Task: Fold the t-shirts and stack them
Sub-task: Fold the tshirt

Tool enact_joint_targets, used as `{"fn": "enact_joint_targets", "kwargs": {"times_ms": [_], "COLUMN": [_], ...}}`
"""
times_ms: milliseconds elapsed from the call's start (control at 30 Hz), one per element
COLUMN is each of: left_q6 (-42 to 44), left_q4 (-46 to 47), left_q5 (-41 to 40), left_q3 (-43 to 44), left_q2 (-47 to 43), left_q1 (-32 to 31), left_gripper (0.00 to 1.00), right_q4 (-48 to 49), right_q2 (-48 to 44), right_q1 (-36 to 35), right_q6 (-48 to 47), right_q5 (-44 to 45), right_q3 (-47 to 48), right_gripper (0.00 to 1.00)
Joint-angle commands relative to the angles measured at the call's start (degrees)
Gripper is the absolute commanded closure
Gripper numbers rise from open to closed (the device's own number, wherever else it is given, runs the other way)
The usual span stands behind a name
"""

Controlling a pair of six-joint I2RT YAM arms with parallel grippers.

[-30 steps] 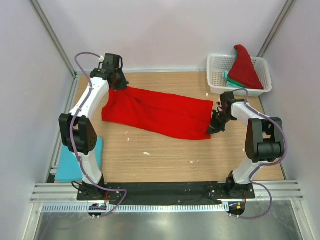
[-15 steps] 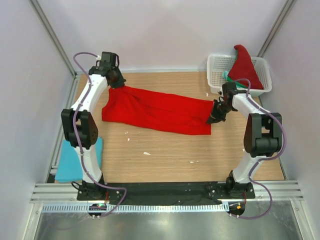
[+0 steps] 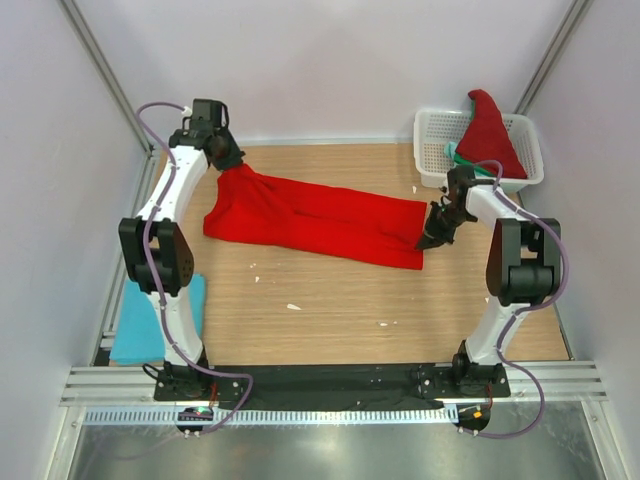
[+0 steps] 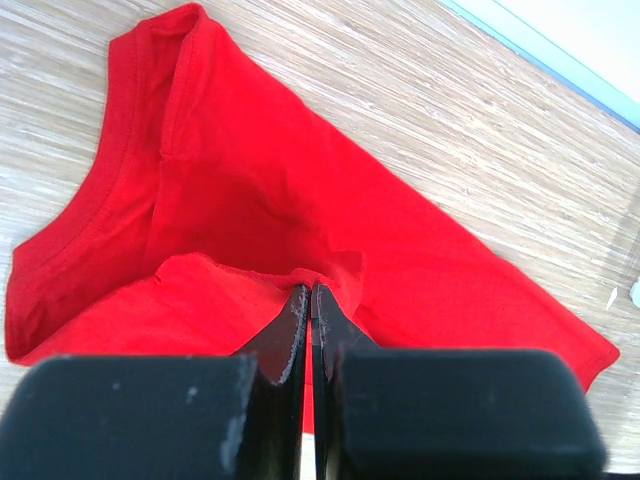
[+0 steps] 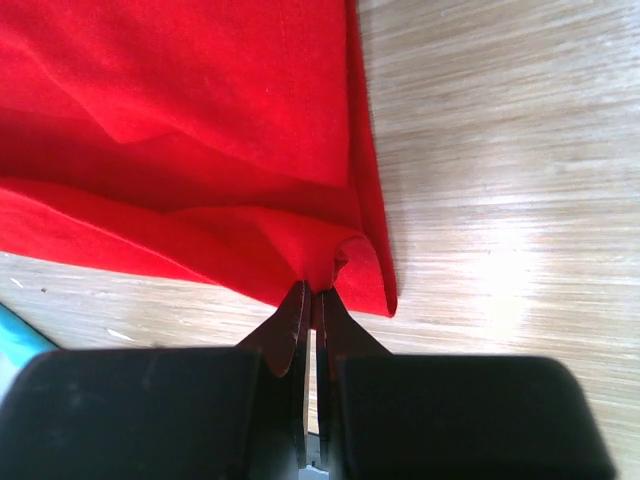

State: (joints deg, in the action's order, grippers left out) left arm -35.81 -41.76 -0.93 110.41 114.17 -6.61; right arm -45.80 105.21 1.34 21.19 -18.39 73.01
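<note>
Both arms are drawing the bright red soft cloth t-shirt (image 3: 320,225) farther back across the wooden tabletop (image 3: 330,300) than a second ago. The left tool (image 4: 308,295) is clamping what looks like a shoulder fold, the right tool (image 5: 312,295) a hem corner; the shirt is lying stretched lengthwise between them.

We see a long red t-shirt (image 3: 310,222) stretched, creased, across the surface (image 3: 330,310); a second red t-shirt (image 3: 488,135) heaped over a teal-green t-shirt (image 3: 462,160); a light blue t-shirt (image 3: 140,325) folded, near left.
</note>
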Motion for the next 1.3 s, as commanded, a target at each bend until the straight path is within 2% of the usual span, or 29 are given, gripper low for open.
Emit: {"fn": "enact_joint_targets", "kwargs": {"times_ms": [0,400,633,700,1267], "left_q6": [-0.66,-1.19,-1.45,-1.37,-0.93], "left_q4": [2.56,1.59,1.59,1.07,-0.25], "left_q5": [2.16,1.37,1.28,-1.00,-4.08], "left_q3": [2.62,1.74,1.74,1.39,-0.90], "left_q2": [2.02,2.72,1.67,1.06,-0.18], "left_q1": [0.81,2.04,2.13,2.22,4.24], "left_gripper": [1.00,1.00,1.00,1.00,1.00], "right_q4": [-0.43,-1.83,-2.54,-1.93,-1.49], "right_q2": [1.57,7.37,6.33,5.89,8.43], "right_q1": [0.33,0.33,0.50,0.50,0.94], "right_q6": [0.08,0.78,0.43,0.60,0.61], "right_q5": [-0.15,-1.03,0.20,0.02,-0.50], "right_q3": [3.36,11.44,9.87,8.73,10.83], "right_gripper": [0.95,0.93,0.93,0.93,0.91]}}
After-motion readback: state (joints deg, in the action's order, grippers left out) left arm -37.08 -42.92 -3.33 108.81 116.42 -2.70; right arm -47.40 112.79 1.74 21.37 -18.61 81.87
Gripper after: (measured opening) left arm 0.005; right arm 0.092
